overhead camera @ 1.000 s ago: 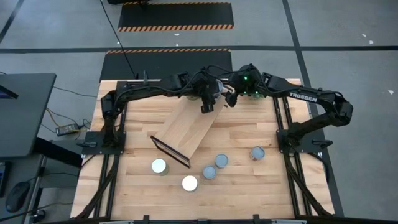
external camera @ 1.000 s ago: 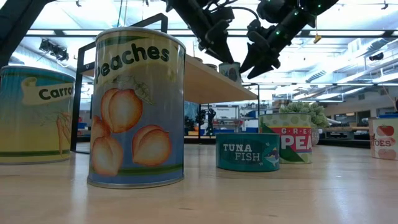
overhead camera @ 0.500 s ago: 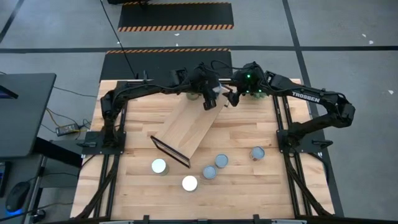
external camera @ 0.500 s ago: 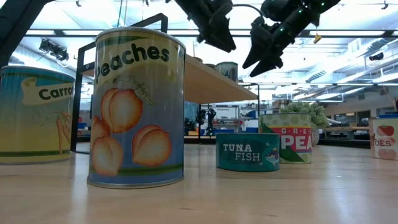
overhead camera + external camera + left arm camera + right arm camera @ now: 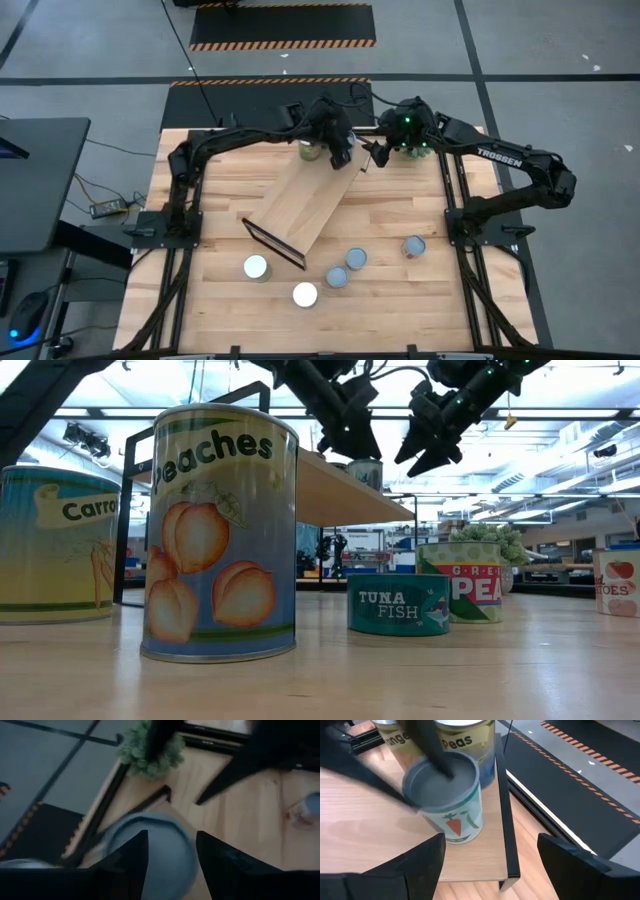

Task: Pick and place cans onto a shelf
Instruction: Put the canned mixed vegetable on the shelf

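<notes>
A: Where's the carrot can [image 5: 447,800]?

B: Standing on the far end of the shelf [image 5: 310,205], by its black end frame, with the left pincer [image 5: 340,155] just above its lid.

A: Gripping it?

B: No, the left fingers [image 5: 125,865] are spread, lid showing between them. The right pincer [image 5: 375,155] hovers beside, also open.

A: Other cans?

B: Five [image 5: 256,267] stand on the bench [image 5: 400,310] near its front.

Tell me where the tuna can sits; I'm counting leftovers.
Low view: the tuna can stands on the table, right of the peaches can, against the peas can.
</notes>
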Motion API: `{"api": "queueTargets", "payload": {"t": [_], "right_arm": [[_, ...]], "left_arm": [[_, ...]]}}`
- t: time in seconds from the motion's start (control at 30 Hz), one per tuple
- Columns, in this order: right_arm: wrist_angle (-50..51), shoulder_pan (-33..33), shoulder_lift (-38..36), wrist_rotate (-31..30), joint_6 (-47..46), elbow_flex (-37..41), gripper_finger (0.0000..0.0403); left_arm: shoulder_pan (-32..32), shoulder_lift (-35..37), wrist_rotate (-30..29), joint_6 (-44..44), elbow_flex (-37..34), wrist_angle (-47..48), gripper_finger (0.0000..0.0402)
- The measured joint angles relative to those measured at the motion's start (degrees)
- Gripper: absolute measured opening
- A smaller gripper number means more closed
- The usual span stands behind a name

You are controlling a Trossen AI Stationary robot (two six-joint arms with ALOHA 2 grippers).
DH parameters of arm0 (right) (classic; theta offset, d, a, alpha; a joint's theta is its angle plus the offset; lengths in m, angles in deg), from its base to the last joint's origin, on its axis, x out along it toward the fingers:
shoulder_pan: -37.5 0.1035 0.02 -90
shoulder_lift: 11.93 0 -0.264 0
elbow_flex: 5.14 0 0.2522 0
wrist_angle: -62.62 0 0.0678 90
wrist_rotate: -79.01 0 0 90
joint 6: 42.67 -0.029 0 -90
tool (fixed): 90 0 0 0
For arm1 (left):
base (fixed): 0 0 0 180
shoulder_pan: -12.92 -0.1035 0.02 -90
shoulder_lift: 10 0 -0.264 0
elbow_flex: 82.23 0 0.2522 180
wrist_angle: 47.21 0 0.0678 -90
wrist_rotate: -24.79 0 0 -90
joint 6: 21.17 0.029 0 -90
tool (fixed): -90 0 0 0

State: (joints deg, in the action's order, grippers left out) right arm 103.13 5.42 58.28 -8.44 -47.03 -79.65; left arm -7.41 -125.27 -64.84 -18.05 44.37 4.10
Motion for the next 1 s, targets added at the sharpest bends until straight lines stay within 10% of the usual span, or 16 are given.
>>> {"api": "queueTargets", "payload": {"t": [1.0], "right_arm": [[-7.1,2.0,6.7,-5.6,6.6,0.0,0.0323]], "left_arm": [[-0.8,0.0,4.8,-8.7,-0.1,1.4,0.0173]]}}
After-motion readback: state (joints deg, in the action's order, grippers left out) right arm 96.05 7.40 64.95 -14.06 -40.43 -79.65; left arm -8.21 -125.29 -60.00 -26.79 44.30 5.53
